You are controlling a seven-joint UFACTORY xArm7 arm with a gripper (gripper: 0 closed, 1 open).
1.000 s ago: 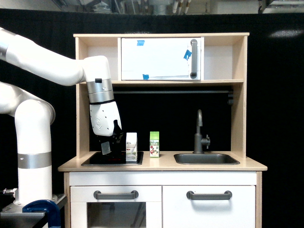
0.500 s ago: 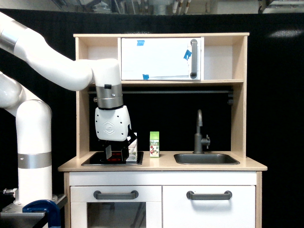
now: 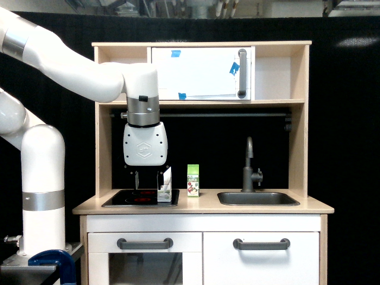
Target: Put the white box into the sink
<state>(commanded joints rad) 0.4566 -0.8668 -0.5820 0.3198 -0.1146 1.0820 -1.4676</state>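
The big white robot arm (image 3: 71,71) reaches in from the exterior view's left and bends down over the pale wooden worktop (image 3: 202,208) of a toy kitchen. Its black gripper (image 3: 148,180) points down at a slight tilt above the flat black stovetop with red rings (image 3: 140,198), which sits at the worktop's left end. The two thin fingers (image 3: 137,180) hang a little way apart with dark space between them, so the gripper looks open and holds nothing.

The small white carton with a pointed top and red print low down (image 3: 165,184) stands upright at the right edge of the stovetop. It is just beside the right finger, and from here it is hard to tell if they touch.

A small green juice carton (image 3: 193,180) stands upright near the white carton, toward the middle of the worktop.

The shallow dark grey metal sink (image 3: 257,199) is set into the right part of the worktop, well apart from the white carton. A tall dark grey tap (image 3: 249,166) stands at its back edge
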